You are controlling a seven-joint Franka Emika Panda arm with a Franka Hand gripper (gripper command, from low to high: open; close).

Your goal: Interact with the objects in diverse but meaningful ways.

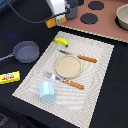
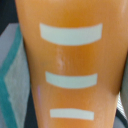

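My gripper hangs above the table's far edge, shut on the orange-brown bread loaf, which is lifted off the surface. Up close, the loaf fills the wrist view, orange with three pale stripes, and hides the fingers. On the striped placemat lie the yellow banana and the light blue cup. The dark grey pot sits off the mat towards the exterior view's left. Beyond it, the flat yellow packet with a red mark lies nearer the front.
A tan round plate sits mid-mat between a knife and a fork, both orange-handled. A pink toy stove with black burners stands at the back right, bearing a beige bowl.
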